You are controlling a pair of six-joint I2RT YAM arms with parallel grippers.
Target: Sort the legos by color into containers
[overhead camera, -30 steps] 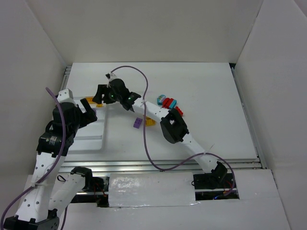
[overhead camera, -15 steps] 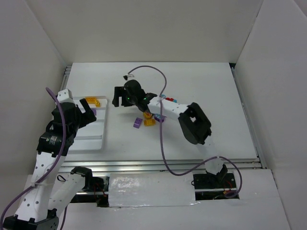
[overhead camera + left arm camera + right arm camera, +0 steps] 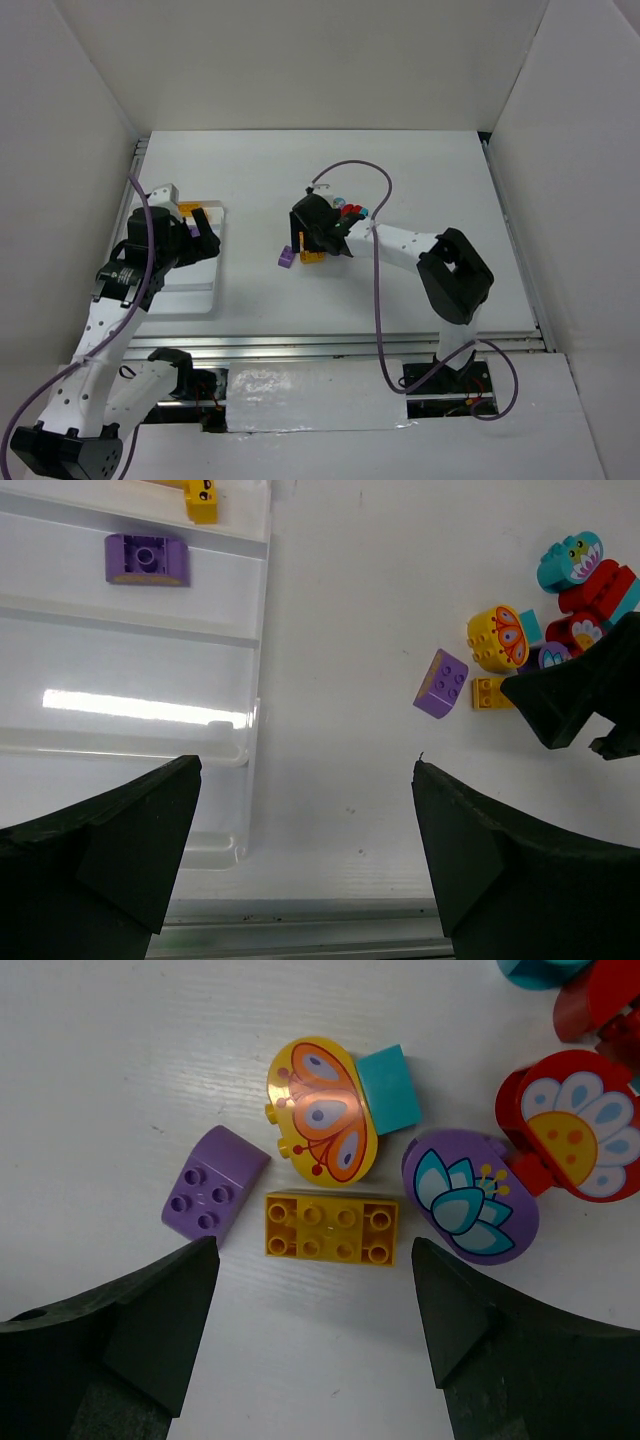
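Tray (image 3: 130, 645): one purple brick (image 3: 147, 559), one yellow brick (image 3: 201, 498) (separate rows).

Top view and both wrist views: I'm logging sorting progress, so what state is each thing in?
Left hand: open, empty.
Right hand: open, empty.
Yellow flat brick: loose on the table, studs up.
Loose purple brick: on the table, unsorted.
Butterfly brick: on the table, unsorted.
Sorted purple brick: lying in a row of the tray.
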